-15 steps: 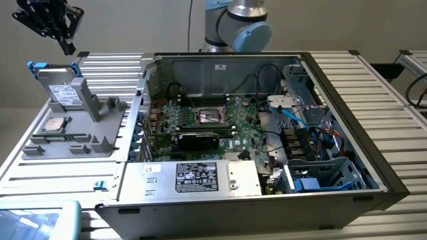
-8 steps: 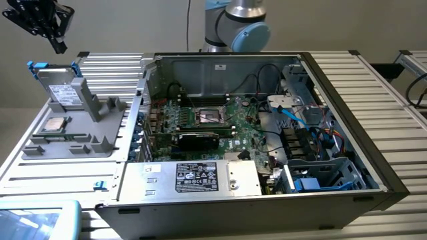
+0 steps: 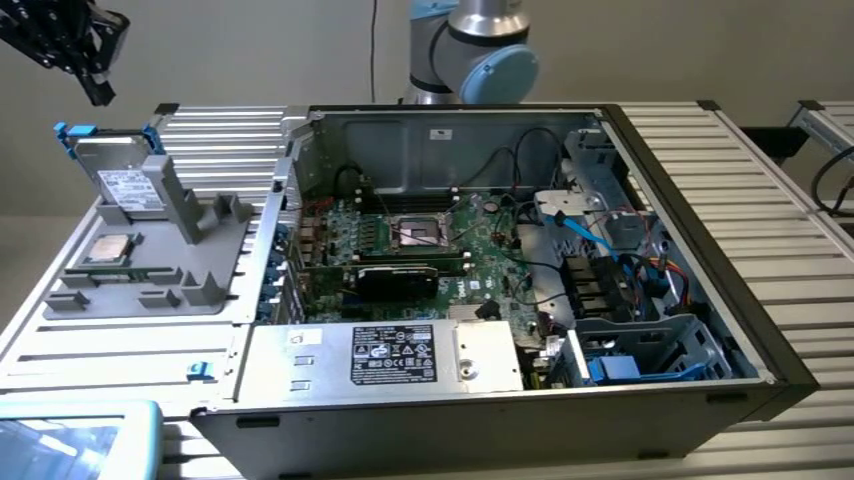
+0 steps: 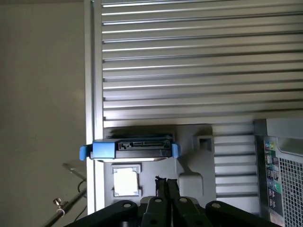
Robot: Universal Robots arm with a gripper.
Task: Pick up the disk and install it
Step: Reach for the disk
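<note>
Exterior view first, biggest things leading: the slatted worktop (image 3: 747, 150) carries the computer case (image 3: 400, 140), which lies on its side with the panel off, I judge so that its board and bays can be reached from above. At nine o'clock of the case in this view sits the grey fixture (image 3: 147, 290), a moulded holder with slots and recesses that keep each part where I can find it.

The disk (image 3: 120, 170) stands on edge at the fixture's eleven o'clock corner, propped against an upright rib, its blue carrier on the outside. That pose seems meant to offer me a narrow edge to pinch. It is not yet picked up. At six o'clock of it, the processor chip (image 3: 107, 250) lies flat in its own recess.

My claw (image 4: 165, 182) hangs above the fixture, well apart from the disk, fingers pressed together with nothing between them.
</note>
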